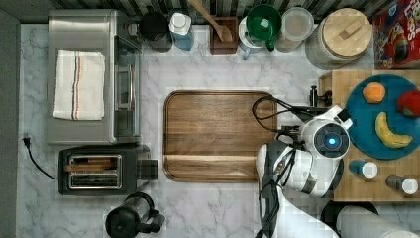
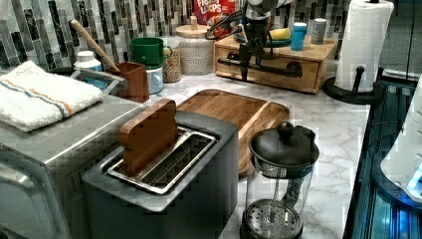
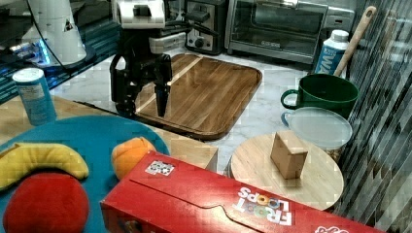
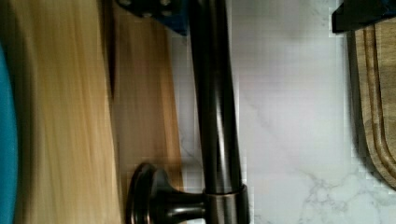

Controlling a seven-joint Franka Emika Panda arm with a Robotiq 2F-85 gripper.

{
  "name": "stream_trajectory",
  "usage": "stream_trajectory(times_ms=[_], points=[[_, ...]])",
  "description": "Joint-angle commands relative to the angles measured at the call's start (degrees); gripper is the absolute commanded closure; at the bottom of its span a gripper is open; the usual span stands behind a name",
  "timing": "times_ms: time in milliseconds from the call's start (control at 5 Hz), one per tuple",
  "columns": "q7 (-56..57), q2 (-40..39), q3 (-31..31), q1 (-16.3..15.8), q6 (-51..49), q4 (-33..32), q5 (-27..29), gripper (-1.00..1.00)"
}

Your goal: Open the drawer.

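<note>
Gripper spread around the drawer handle.

The jaws are held open, pointing down, with the black bar seen between them in the wrist view. In the top view, the light-wood drawer is set at 3 o'clock from the brown tray, under the blue plate.

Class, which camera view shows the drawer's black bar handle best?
The wrist view: the handle runs close-up with one mount visible. The left view shows its whole length across the drawer, partly behind the end effector. The top view shows one end.
</note>
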State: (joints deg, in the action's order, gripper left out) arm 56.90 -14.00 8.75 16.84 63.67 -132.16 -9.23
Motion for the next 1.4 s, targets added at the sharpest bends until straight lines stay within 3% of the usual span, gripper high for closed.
stream_trajectory(times_ms=[200,400,600,800,1400], points=[[-0.4,-1.7,-6.6,-6.8,3.1,-0.9,2.2,-1.00],[5.0,-1.8,-10.4,-5.9,-0.2,-0.1,7.9,-1.00],[-3.1,0.0,-10.2,-9.9,-2.6,-1.5,4.9,-1.00],[-6.9,1.9,-10.9,-11.5,-7.1,-1.3,5.5,-1.00],[-15.4,2.2,-13.5,-12.7,-11.9,0.6,7.3,-1.00]])
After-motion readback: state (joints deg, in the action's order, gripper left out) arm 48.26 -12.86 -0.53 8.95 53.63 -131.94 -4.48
